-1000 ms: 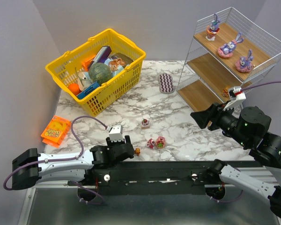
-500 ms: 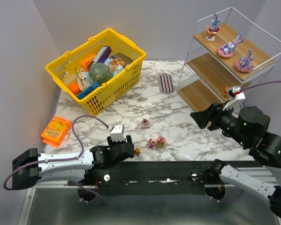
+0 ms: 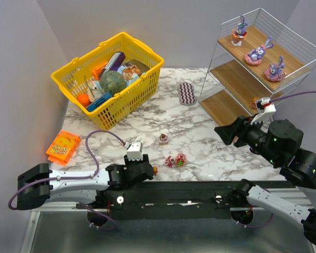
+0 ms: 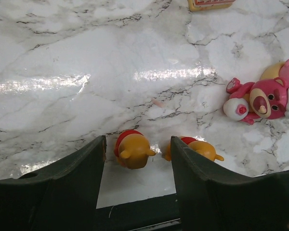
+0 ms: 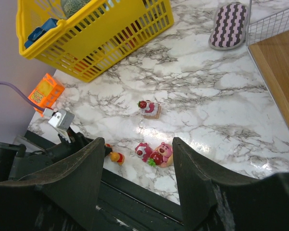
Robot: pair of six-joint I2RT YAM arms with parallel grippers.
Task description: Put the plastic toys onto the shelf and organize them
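the left arm has crept forward and to its right since a second ago, its cable loop swinging along, and its jaws have drawn in a touch. the right arm hasn't budged.

from above: the left pincer (image 3: 148,171) is down low at the near edge of the tabletop (image 3: 210,153), right at an orange bear (image 3: 155,169). the right pincer (image 3: 225,133) hangs in the air in front of the shelf (image 3: 242,79), jaws wide, carrying nothing. up on the top board, three purple bunnies (image 3: 255,52) stand in a row, so that lot looks done. the lower boards are partly hidden by the right arm. out on the marble are a strawberry-topped toy (image 3: 163,138) and two pink toys (image 3: 180,159).

left wrist view: the jaws are fairly wide and straddle the orange bear, and neither finger seems to press it yet. a second orange bear (image 4: 200,149) sits just outside the right finger, partly tucked behind it, and a closing squeeze could nudge it.

right wrist view: nothing between the jaws, just a look down at the loose toys near the front edge.

my read: about a third shelved, at least five still on the tabletop, and the bear pickup is the step in hand.
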